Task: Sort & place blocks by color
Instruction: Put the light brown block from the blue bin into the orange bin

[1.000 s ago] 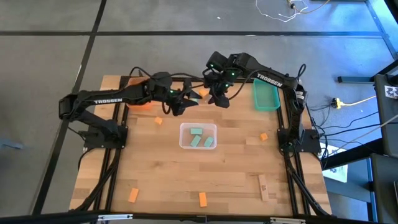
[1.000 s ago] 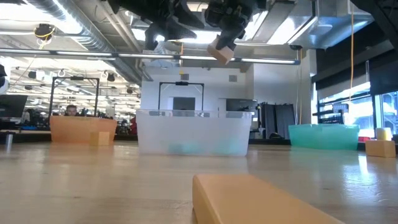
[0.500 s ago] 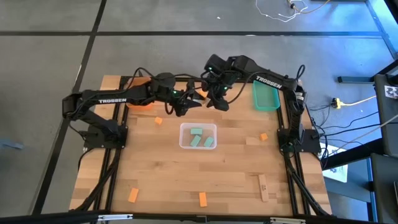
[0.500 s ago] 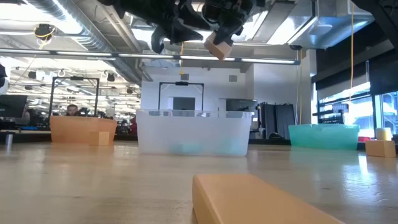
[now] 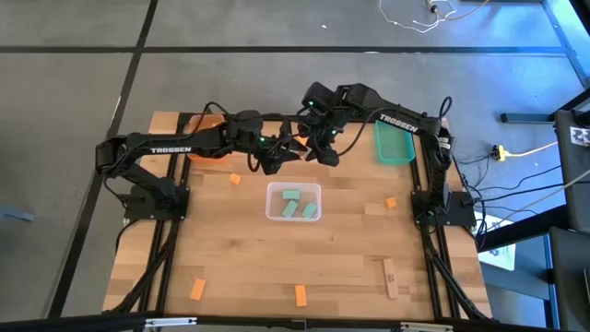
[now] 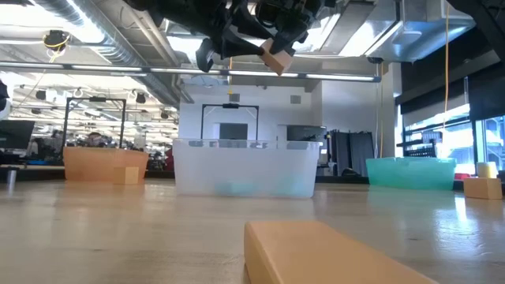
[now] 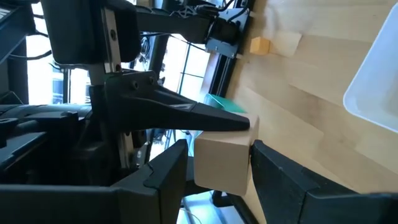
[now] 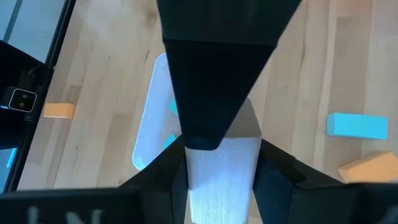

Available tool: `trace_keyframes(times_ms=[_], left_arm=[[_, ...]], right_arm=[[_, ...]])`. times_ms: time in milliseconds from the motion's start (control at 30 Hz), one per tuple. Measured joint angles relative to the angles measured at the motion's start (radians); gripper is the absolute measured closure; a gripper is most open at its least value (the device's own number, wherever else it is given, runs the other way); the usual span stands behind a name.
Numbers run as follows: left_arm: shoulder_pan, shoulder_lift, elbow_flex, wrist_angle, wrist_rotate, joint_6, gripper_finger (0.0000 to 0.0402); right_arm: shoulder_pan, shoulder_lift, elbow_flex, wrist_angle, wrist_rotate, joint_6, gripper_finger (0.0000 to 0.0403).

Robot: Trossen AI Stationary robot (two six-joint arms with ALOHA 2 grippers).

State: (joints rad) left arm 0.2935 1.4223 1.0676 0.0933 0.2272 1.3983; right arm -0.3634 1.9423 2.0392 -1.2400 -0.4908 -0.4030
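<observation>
The wooden table [image 5: 240,249] is in the middle of the high view, both dark arms reaching in over its far half. Sitting mid-table is the clear tray [image 5: 293,202], carrying mint green blocks [image 5: 291,195]; the teal tray [image 5: 394,142] is lying at the far right edge and the orange tray [image 5: 207,152] at the far left, partly under the left arm.

Up above the clear tray's far side, the two claws are meeting in the air. The right claw [image 6: 278,49] is gripping a tan block [image 6: 275,61], fingers pinched narrow on it, well off the table. The left claw [image 7: 217,171] is sitting right at that same block, fingers part open, close on either side of it, and I cannot tell whether they are touching it.

Loose orange blocks [image 5: 197,290] are lying scattered near the front edge, and a tan wood block [image 5: 391,277] is resting at front right.
</observation>
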Motion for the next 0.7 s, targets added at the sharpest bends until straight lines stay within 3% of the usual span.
trace_keyframes(times_ms=[700], left_arm=[[0.005,0.074,0.0,-0.006,0.006,-0.009,0.0237]], right_arm=[[0.008,0.062,-0.001,-0.034,-0.029,-0.046,0.0273]])
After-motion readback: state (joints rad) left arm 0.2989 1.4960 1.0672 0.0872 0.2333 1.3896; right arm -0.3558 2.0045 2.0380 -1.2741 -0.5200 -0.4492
